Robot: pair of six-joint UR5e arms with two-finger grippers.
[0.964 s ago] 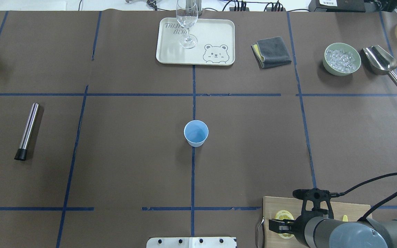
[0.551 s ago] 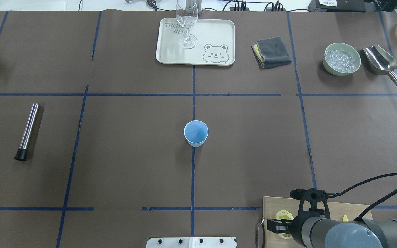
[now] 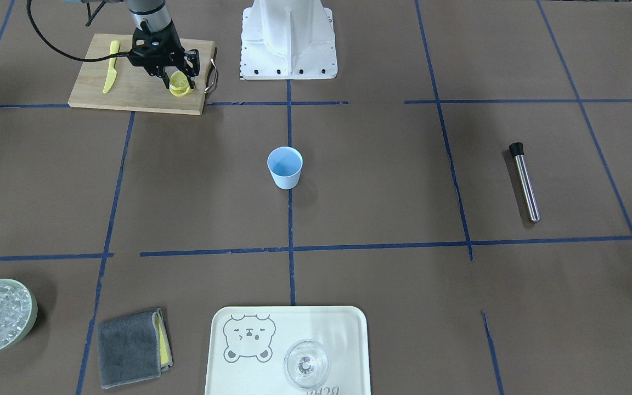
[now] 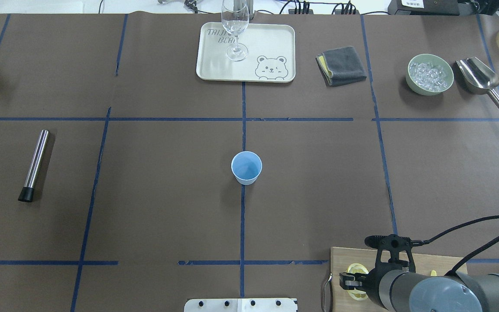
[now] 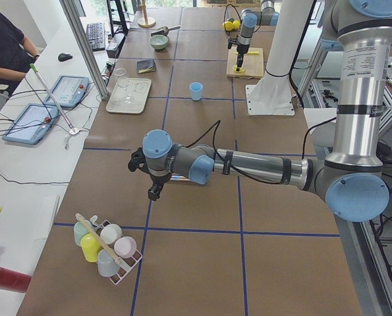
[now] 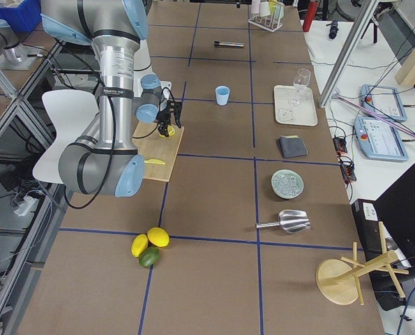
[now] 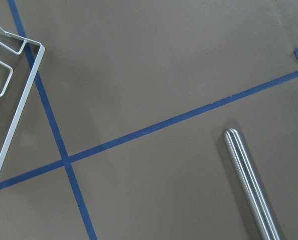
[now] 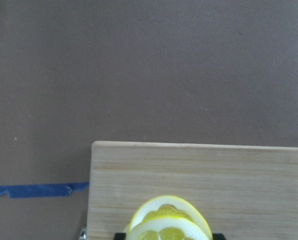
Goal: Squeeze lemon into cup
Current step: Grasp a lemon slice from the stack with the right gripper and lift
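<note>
The light-blue cup (image 4: 246, 167) stands upright at the table's middle, also in the front view (image 3: 285, 164). A few lemon slices (image 3: 180, 86) lie overlapped on the wooden cutting board (image 3: 129, 90) at the near right; the right wrist view shows them (image 8: 166, 222) close under the camera. My right gripper (image 4: 353, 281) hangs low over the slices, closing, with a dark fingertip (image 8: 119, 236) on either side of the top slice. My left gripper (image 5: 153, 189) hovers at the far left of the table; I cannot tell whether it is open.
A yellow plastic knife (image 3: 110, 66) lies on the board. A steel tube (image 4: 35, 164) lies at the left near a wire cup rack (image 7: 13, 100). At the back are a tray (image 4: 275, 47) with a glass (image 4: 235, 26), a grey cloth (image 4: 341, 65), an ice bowl (image 4: 430, 73) and a scoop (image 4: 479, 78).
My right arm has shifted slightly left and lower over the lemon slices. The cup and the other things have not moved.
</note>
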